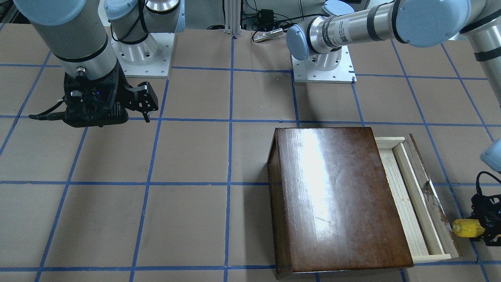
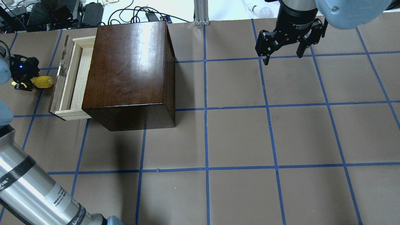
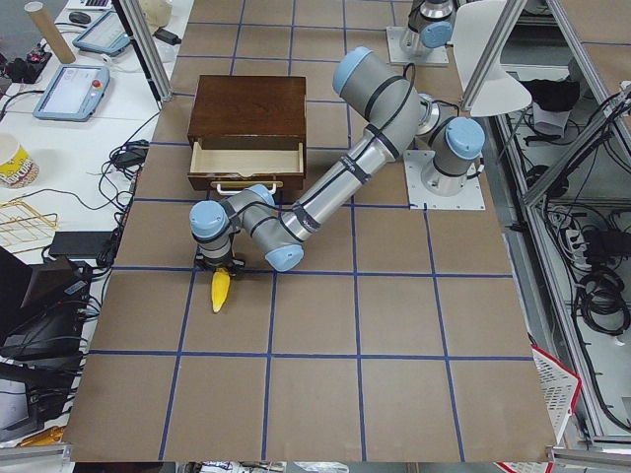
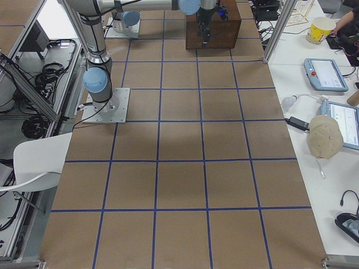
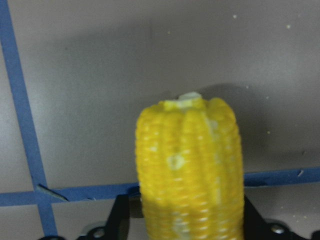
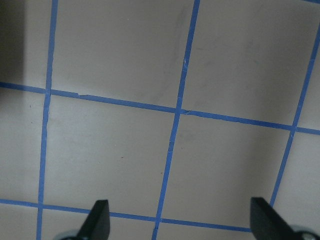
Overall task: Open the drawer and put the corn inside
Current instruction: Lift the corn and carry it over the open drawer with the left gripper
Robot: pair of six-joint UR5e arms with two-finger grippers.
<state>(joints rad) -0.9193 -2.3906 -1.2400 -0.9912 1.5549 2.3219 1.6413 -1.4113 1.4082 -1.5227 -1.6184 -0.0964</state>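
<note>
**Item list: table with cabinet, open drawer, corn in left gripper**

Entries run from the robot's side of the table [image 2: 237,137] outward.

1. Left arm [image 2: 34,190]. Silver forearm with a black band, entering at the nearest corner and reaching toward the cabinet's drawer side.
2. Cabinet [image 2: 128,62]. Glossy dark-brown wooden box on the robot's left half of the brown, blue-taped surface. The top is bare and reflects the light.
3. Drawer [image 2: 67,78]. Pale wood tray with a worn dark front panel [image 2: 57,87], pulled partly out of the cabinet on the side away from the table's middle. The exposed tray holds nothing.
4. Corn [image 2: 42,82]. Bright yellow cob, outside the drawer, just beside the front panel with its free end pointing down (contact with the panel cannot be told).
5. Left gripper [image 2: 24,83]. Black fingers [image 5: 120,217] clamped on the corn's other end, one pressed to each side of it in the wrist view.
6. Right gripper [image 2: 283,58]. On the far right half, well apart from the cabinet, pointing down over bare table. Fingers spread wide, grasping nothing.
7. Cables [image 2: 131,14]. Black leads past the table's far edge.
</note>
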